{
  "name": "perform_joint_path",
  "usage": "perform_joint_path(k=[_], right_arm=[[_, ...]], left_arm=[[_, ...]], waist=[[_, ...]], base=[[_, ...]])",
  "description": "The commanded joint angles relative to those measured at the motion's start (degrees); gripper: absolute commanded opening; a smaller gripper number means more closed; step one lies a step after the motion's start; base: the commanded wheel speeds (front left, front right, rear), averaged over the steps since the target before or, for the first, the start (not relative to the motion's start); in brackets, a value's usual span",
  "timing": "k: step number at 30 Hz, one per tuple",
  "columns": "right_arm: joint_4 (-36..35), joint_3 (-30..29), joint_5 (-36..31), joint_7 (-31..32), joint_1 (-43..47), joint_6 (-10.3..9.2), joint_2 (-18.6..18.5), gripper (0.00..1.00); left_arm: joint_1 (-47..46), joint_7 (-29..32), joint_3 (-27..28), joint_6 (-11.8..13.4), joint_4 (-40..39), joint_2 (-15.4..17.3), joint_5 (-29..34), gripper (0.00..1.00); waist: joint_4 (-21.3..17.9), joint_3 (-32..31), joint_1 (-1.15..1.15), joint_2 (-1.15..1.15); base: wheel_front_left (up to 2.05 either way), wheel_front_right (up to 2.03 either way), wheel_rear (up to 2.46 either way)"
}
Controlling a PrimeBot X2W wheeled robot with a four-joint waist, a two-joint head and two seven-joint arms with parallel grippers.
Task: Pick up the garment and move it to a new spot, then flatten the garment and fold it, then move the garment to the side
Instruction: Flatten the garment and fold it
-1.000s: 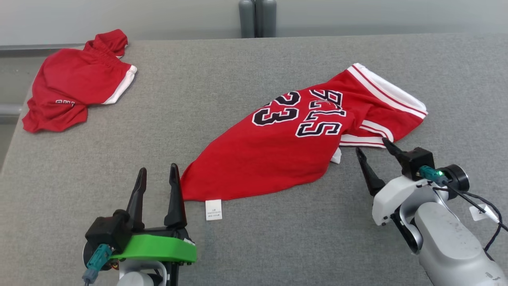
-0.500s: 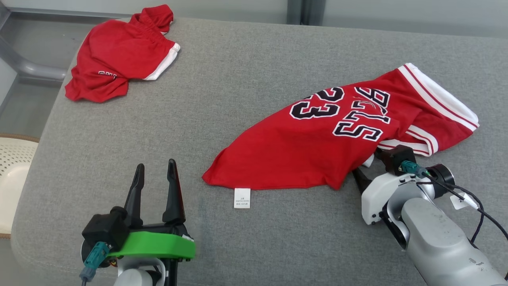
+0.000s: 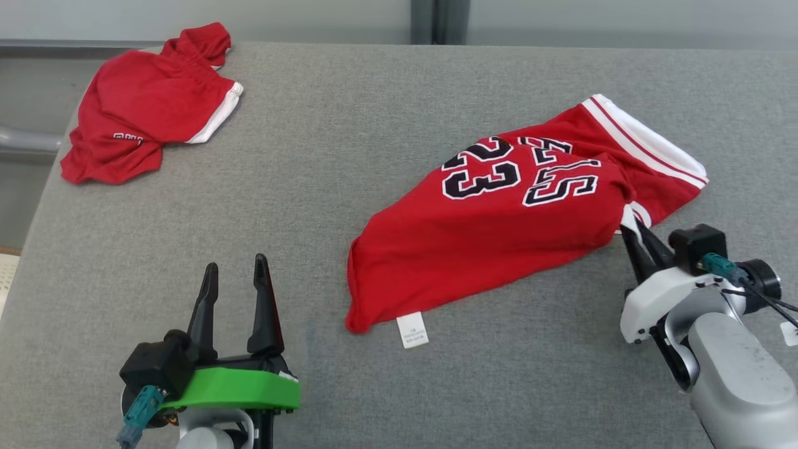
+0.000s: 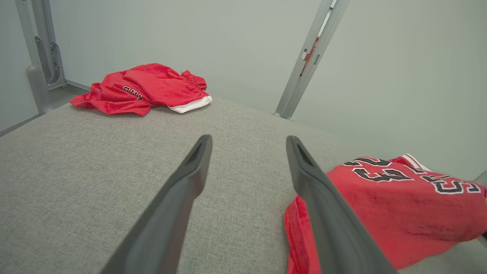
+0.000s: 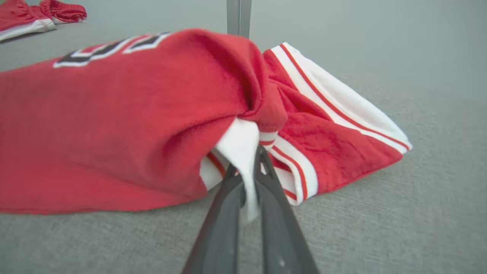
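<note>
My right claw (image 3: 631, 228) is clenched on the red basketball jersey (image 3: 499, 237), which lies crumpled on the right half of the grey felt-like surface (image 3: 324, 187), nearer its right edge. From the head view I can tell little more than that my two dark fingers meet at the jersey's right side. The right wrist view gives the detail: the claw (image 5: 249, 167) pinches a fold of white fabric beside the red-and-white striped trim, and the soft knit (image 5: 114, 114) bunches above it. The head view adds the black "23" outlined in white and a small white label (image 3: 413, 329) at the near hem. My left claw (image 3: 235, 267) is released above the near left part, fingers apart (image 4: 247, 141). Red shorts (image 3: 143, 118) lie heaped at the far left corner.
</note>
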Motion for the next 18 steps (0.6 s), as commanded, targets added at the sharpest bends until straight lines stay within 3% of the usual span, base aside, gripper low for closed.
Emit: perform_joint_path(k=[1, 9, 18], right_arm=[[-1.72, -1.97, -0.69, -0.17, 1.83, -0.08, -0.78, 0.0], [-10.59, -12.0, -4.04, 2.97, 8.86, -0.08, -1.19, 0.0], [-17.25, -24.51, -9.24, 7.59, 16.39, -0.08, 3.05, 0.0]], left_arm=[[0.59, -0.01, 0.32, 0.1, -0.17, 0.16, -0.33, 1.0], [0.94, -0.02, 0.49, 0.15, -0.11, 0.16, -0.53, 1.0], [0.03, -0.02, 0.39, -0.2, 0.38, 0.16, -0.65, 1.0]], waist=[[-2.93, -0.96, 0.0, 0.0], [-7.38, -1.38, 0.0, 0.0], [-8.88, -1.13, 0.0, 0.0]], base=[[0.0, 0.0, 0.0], [0.0, 0.0, 0.0], [0.0, 0.0, 0.0]])
